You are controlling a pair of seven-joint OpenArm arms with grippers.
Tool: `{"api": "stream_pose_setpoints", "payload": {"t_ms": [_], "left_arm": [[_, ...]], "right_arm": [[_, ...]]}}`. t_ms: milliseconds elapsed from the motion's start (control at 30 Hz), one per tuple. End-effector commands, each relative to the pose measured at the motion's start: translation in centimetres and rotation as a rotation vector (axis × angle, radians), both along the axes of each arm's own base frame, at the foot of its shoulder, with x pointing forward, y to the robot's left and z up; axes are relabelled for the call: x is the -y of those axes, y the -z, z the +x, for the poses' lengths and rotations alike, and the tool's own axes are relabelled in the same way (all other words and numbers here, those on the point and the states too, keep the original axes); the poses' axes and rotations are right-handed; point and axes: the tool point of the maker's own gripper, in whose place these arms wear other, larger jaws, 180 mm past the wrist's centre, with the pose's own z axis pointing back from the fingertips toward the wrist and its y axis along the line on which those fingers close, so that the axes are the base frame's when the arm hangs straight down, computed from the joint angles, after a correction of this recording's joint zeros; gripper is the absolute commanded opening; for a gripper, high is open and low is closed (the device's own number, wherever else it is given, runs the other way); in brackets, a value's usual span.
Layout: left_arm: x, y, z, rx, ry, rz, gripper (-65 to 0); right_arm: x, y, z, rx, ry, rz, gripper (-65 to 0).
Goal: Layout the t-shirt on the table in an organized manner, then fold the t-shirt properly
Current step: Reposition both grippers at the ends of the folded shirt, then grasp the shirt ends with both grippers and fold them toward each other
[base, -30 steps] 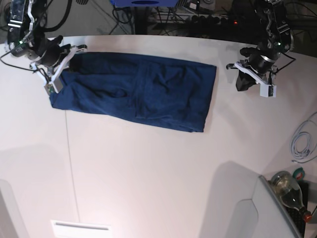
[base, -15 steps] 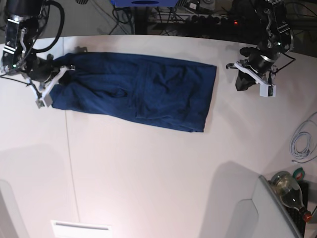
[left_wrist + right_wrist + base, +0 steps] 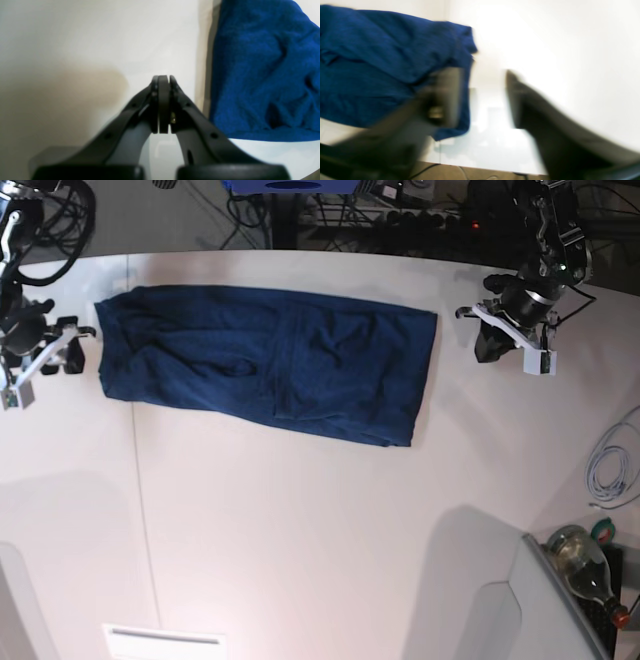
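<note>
Table: the white matte table [image 3: 300, 540] fills most of the base view, with a curved far edge and a thin dark seam line [image 3: 143, 510] running front to back near that view's left side.
T-shirt: the navy t-shirt [image 3: 270, 365] lies flat on the far half of the table as a long, wrinkled band folded lengthwise, with its short ends pointing toward the two arms.
Right gripper: the right gripper [image 3: 40, 360] hangs over bare table just beside the shirt's end on the base view's left; the blurred wrist view shows its two dark fingers [image 3: 445, 95] partly open with only table between them, the cloth beside one of them, nothing held.
Left gripper: the left gripper [image 3: 161, 80] sits over bare table near the shirt's other end, apart from the cloth; its jaws are pressed together and grip nothing.
Near edge: a white slotted plate [image 3: 165, 640] lies at the table's front, and a pale panel [image 3: 500, 600] rises at the front corner on the base view's right.
Room: beyond the far edge are dark cables, a power strip with a red light [image 3: 440, 222] and a blue object [image 3: 290, 186]; off the table on the base view's right lie a coiled grey cable [image 3: 612, 465] and a glass bottle [image 3: 585, 565].
</note>
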Motion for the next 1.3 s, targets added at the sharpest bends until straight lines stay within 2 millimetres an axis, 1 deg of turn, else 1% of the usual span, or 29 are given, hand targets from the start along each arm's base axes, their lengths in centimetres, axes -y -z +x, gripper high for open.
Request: {"api": "stream_pose_setpoints", "payload": {"t_ms": [0, 33, 67, 133, 200, 300, 367, 400, 467, 567, 733, 800, 833, 900, 1033, 1067, 1100, 1167, 1267], "left_arm": [[-0.5, -1.1, 0.7, 0.044, -0.002, 0.007, -65.0], [-0.4, -1.2, 0.9, 0.046, -0.001, 0.006, -65.0], [-0.4, -1.2, 1.0, 0.049, 0.001, 0.006, -65.0], [-0.3, -1.2, 1.1, 0.050, 0.004, 0.005, -65.0], [-0.2, -1.3, 1.2, 0.053, 0.005, 0.004, -65.0], [-0.4, -1.8, 2.4, 0.075, -0.007, 0.008, -65.0], [-0.8, -1.2, 2.6, 0.056, -0.022, 0.025, -65.0], [-0.9, -1.0, 3.0, 0.051, -0.020, 0.043, -65.0], [-1.1, -0.2, 3.5, 0.025, -0.001, 0.092, -65.0], [-0.5, 0.5, 4.3, 0.061, 0.012, 0.127, -65.0], [0.3, 2.1, 4.4, 0.071, 0.027, 0.138, -65.0], [1.4, 3.0, 4.0, 0.047, 0.050, 0.120, -65.0], [2.2, 3.4, 3.9, 0.040, 0.072, 0.115, -65.0], [3.7, 3.7, 4.0, 0.035, 0.117, 0.107, -65.0], [6.5, 4.1, 3.9, 0.030, 0.170, 0.077, -65.0], [7.0, 4.0, 4.0, 0.034, 0.170, 0.068, -65.0], [7.2, 3.8, 4.6, 0.045, 0.170, 0.066, -65.0], [7.5, 3.8, 4.8, 0.047, 0.174, 0.063, -65.0], [8.0, 3.7, 5.1, 0.053, 0.178, 0.057, -65.0]], "right_arm": [[1.3, -0.3, 0.0, 0.015, 0.014, -0.007, -21.9], [1.4, 0.2, -0.5, 0.009, 0.006, 0.008, -16.2], [1.2, 0.8, -1.1, 0.003, -0.016, 0.044, -12.6], [1.8, 1.7, -1.4, 0.001, 0.034, 0.097, -12.5], [2.0, 3.1, -2.1, -0.024, 0.086, 0.154, -12.9], [1.3, 5.3, -2.8, -0.078, 0.119, 0.224, -12.9], [0.9, 5.9, -3.0, -0.087, 0.131, 0.255, -12.9], [0.6, 5.9, -3.0, -0.083, 0.134, 0.269, -12.9], [-0.9, 6.1, -3.2, -0.108, 0.097, 0.302, -12.9], [-3.0, 6.1, -3.8, -0.122, 0.071, 0.383, -12.9], [-6.4, 5.3, -3.9, -0.102, -0.007, 0.459, -12.9], [-7.4, 5.5, -4.0, -0.116, -0.032, 0.471, -13.1], [-7.6, 5.5, -3.9, -0.116, -0.040, 0.473, -13.2], [-8.0, 5.3, -3.0, -0.103, -0.056, 0.475, -14.3], [-8.3, 5.7, -1.9, -0.104, -0.049, 0.500, -14.4], [-8.4, 5.9, -1.8, -0.111, -0.044, 0.510, -14.4], [-8.5, 6.0, -1.7, -0.115, -0.041, 0.515, -14.4], [-8.6, 6.2, -1.6, -0.120, -0.040, 0.522, -14.7], [-8.7, 6.2, -1.6, -0.120, -0.042, 0.524, -20.0]]}}
